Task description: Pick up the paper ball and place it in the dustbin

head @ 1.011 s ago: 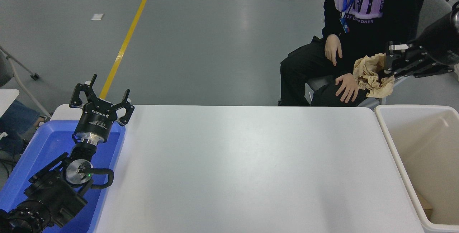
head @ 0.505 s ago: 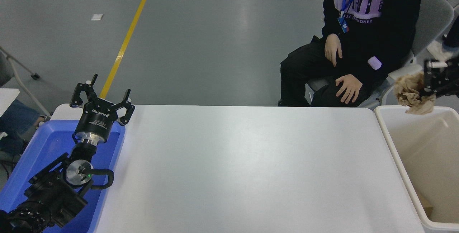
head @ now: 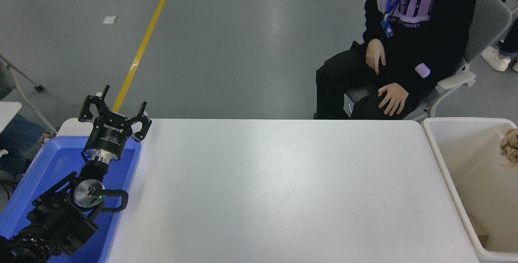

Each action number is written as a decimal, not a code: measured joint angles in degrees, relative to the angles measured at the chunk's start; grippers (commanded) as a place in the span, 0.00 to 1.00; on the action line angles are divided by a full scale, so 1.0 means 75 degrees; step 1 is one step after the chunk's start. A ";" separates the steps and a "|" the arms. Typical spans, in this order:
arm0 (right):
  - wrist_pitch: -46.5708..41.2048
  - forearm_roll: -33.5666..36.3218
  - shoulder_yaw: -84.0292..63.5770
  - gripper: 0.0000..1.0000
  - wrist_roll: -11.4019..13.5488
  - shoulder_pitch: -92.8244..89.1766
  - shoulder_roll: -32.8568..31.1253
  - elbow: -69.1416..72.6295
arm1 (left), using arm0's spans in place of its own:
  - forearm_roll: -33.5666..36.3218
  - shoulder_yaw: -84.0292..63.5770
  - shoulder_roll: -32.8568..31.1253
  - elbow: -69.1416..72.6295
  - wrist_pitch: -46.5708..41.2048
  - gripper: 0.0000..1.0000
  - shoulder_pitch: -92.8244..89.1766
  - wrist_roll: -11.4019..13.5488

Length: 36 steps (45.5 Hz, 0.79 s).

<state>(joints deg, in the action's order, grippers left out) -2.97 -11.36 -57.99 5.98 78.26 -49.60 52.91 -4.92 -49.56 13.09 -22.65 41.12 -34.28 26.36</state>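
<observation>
A robot test lab or industrial hall: a grey sealed floor (head: 243, 32) runs wide and bare, crossed by a yellow painted line (head: 141, 48) of the kind that marks lanes in a workshop. A plain white table (head: 275, 190) stands as a workbench, with a blue plastic tray (head: 44, 162) at one end and a cream bin (head: 445, 162) at the other. A person in a black sweatshirt with a lanyard (head: 408, 32) sits on an office chair (head: 485, 20) at the far side, near the cream bin.

A single head view looks forward and down from high on the robot's side, taking in the wide white rectangular counter (head: 275, 190) across the lower frame, grey floor beyond.
</observation>
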 measured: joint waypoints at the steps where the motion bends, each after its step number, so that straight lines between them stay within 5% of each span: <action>1: 0.0084 0.0003 0.0186 0.00 -0.0002 -0.0241 0.0044 -0.0169 | 0.0001 0.0000 0.0000 0.0000 0.0000 0.98 0.0000 0.0000; 17: 0.0752 0.0033 0.2831 0.00 -0.0045 -0.3438 0.1244 -0.3342 | 0.0001 -0.0002 0.0000 0.0000 0.0000 0.98 -0.0002 0.0000; 36: 0.1045 0.0038 0.3651 0.00 -0.0066 -0.4300 0.2084 -0.4550 | 0.0000 -0.0002 0.0001 -0.0002 0.0000 0.98 -0.0011 0.0000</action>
<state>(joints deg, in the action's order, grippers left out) 4.87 -11.08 -30.61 5.48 46.01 -33.97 18.78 -4.92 -49.57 13.10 -22.66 41.12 -34.36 26.36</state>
